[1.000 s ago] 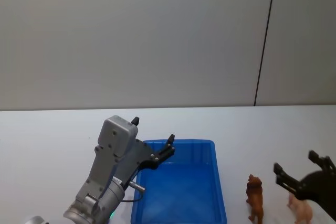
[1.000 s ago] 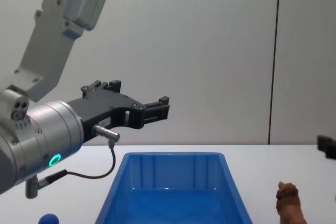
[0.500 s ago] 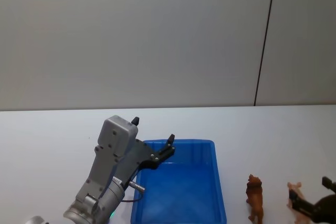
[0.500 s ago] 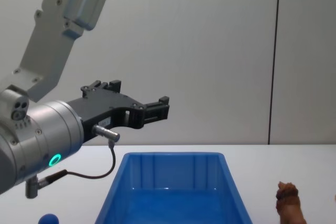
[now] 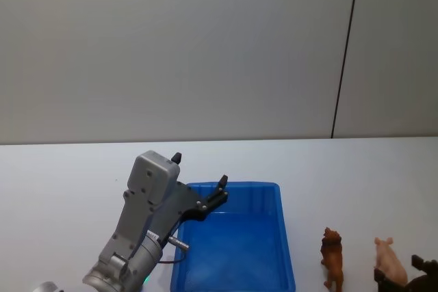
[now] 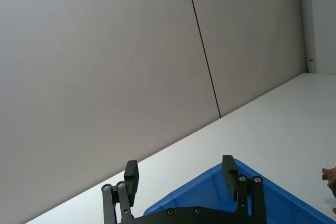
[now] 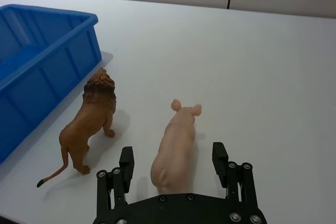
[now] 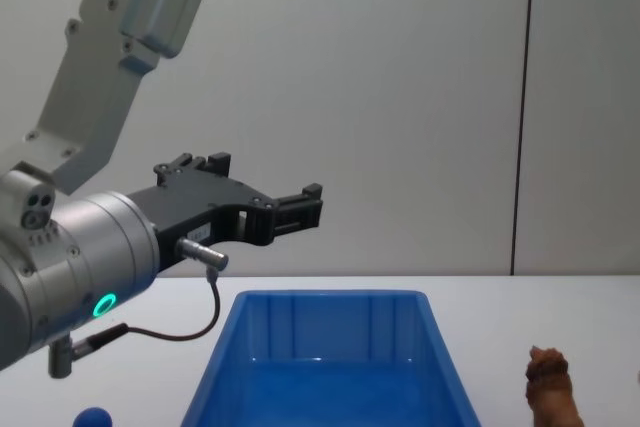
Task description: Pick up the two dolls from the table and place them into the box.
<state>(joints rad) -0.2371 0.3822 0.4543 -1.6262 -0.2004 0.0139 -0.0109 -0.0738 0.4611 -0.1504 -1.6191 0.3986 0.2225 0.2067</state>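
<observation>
Right end effector [image 7: 173, 155], fingers apart, straddles the rear of the pig [image 7: 176, 142] lying lengthwise, snout pointing away, right of the box [image 7: 52, 77]; left end effector [image 6: 179, 167] hangs spread above the box.

R pincer [image 7: 173, 155] spread astride pig [image 7: 178, 140] rear; lion [image 7: 92, 116] alongside, nr box [image 7: 58, 66].

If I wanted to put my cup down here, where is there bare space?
The table is bare behind the box, lion and pig, up to the wall. The box's floor is bare too, though the left end effector hangs over its left side. Crowded: near right, where the open right end effector straddles the pig beside the lion.
</observation>
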